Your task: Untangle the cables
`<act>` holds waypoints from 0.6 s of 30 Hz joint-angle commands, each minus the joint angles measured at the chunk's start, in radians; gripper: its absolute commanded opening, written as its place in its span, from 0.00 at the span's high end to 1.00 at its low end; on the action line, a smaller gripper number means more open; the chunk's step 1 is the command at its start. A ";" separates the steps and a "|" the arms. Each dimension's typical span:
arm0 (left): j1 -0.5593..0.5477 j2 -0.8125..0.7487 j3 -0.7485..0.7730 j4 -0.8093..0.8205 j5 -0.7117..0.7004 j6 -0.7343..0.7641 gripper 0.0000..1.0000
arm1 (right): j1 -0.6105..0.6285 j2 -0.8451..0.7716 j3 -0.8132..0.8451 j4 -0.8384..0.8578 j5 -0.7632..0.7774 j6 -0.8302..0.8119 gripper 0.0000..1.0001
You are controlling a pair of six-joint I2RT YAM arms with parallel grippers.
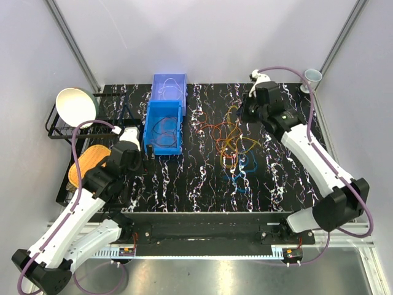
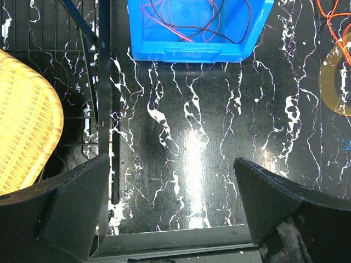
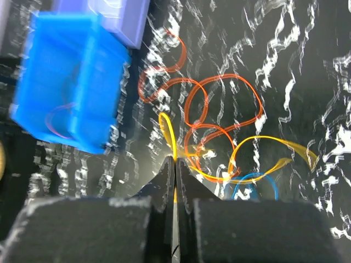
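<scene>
Robot lab test cell, not a home or shop. Plain white panel walls [image 1: 209, 37] with bare aluminium frame posts [image 1: 73, 46] box in a black marble-print table [image 1: 202, 184]. Two white robot arms, left arm [image 1: 80, 215] and right arm [image 1: 313, 153], are bolted to a metal rail [image 1: 202, 233] at the near edge. Staged props: blue bin [image 1: 163, 126], wire dish rack [image 1: 58, 129], white bowl [image 1: 76, 106], wicker basket [image 1: 89, 161], cup [image 1: 312, 76], loose cables [image 1: 233, 138].

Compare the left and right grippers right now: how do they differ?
The left gripper stands wide open and empty; the right gripper is shut on a yellow cable. The left gripper hangs over bare table near the blue bin; the right gripper is at the cables. Both face the table.
</scene>
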 commanded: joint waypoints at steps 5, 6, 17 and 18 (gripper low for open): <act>0.002 -0.009 0.021 0.028 -0.006 -0.006 0.01 | 0.001 -0.156 0.261 0.160 -0.205 0.004 1.00; 0.002 -0.012 0.019 0.029 -0.006 -0.006 0.01 | 0.001 -0.182 0.256 0.250 -0.257 0.014 1.00; -0.008 -0.041 0.022 0.040 0.026 0.001 0.01 | 0.004 -0.317 0.128 0.470 -0.214 0.076 1.00; -0.010 -0.047 0.021 0.046 0.035 0.007 0.01 | 0.002 -0.306 0.108 0.424 -0.187 0.077 1.00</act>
